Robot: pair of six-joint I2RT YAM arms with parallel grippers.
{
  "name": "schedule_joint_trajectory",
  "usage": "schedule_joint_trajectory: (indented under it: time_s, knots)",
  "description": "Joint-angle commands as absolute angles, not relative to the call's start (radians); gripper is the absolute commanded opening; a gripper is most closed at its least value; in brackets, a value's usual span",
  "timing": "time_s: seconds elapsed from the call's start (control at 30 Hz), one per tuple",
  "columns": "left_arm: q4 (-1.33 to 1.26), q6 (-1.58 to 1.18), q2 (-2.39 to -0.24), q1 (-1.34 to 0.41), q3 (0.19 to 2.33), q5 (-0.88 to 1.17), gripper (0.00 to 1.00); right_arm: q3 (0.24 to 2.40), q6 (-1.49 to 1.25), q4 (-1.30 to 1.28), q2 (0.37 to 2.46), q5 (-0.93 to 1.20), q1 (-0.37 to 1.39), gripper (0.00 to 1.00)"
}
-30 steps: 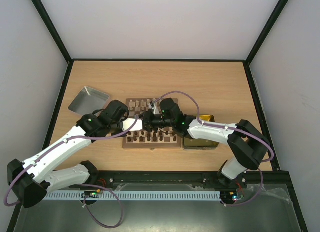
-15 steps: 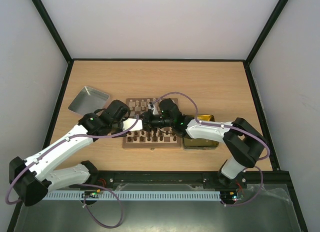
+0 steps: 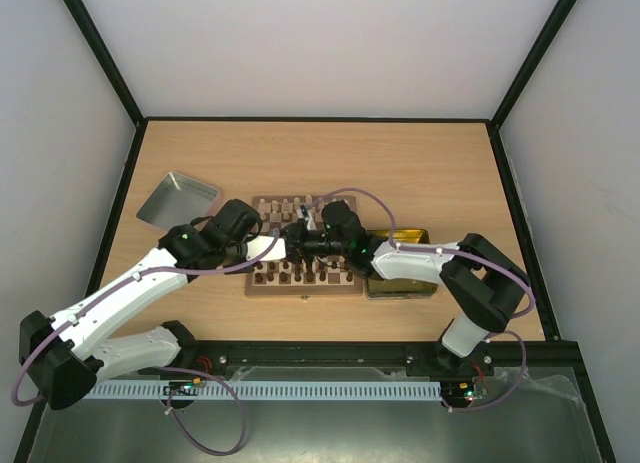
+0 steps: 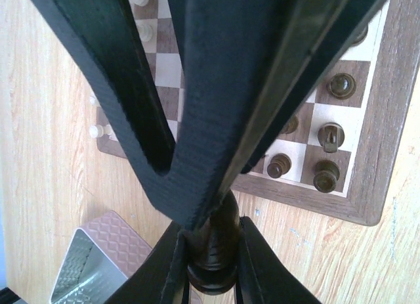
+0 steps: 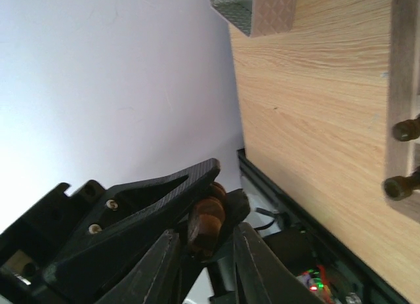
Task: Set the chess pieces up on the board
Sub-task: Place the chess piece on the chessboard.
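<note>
The left fingers (image 4: 262,274) are almost closed and clamp the base of one dark piece (image 4: 213,255). The right fingers (image 5: 252,264) are still part open around the other end of the same piece, so only the left grips it. In the top view they meet over the left part of the board (image 3: 305,290), which lies flat on the surface (image 3: 420,173). Upright dark pieces (image 3: 300,273) fill the near rows. The pale pieces (image 3: 285,205) line the far edge.

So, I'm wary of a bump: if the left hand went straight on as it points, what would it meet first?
The right hand, directly ahead over the board: it is part open around the dark piece that the left hand grips.
</note>
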State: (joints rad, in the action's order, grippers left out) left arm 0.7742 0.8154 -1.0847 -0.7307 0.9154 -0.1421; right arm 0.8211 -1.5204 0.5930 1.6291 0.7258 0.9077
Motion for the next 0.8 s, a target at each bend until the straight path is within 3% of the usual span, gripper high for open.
schedule_joint_trajectory:
  time_s: [0.0, 0.77]
  knots:
    - [0.536, 0.787, -1.091, -0.772, 0.902, -0.095, 0.02, 0.82, -1.615, 0.93, 1.604, 0.781, 0.973, 0.24]
    - [0.493, 0.756, -1.025, -0.738, 0.855, -0.048, 0.02, 0.757, -1.666, 1.011, 1.542, 0.753, 0.985, 0.19]
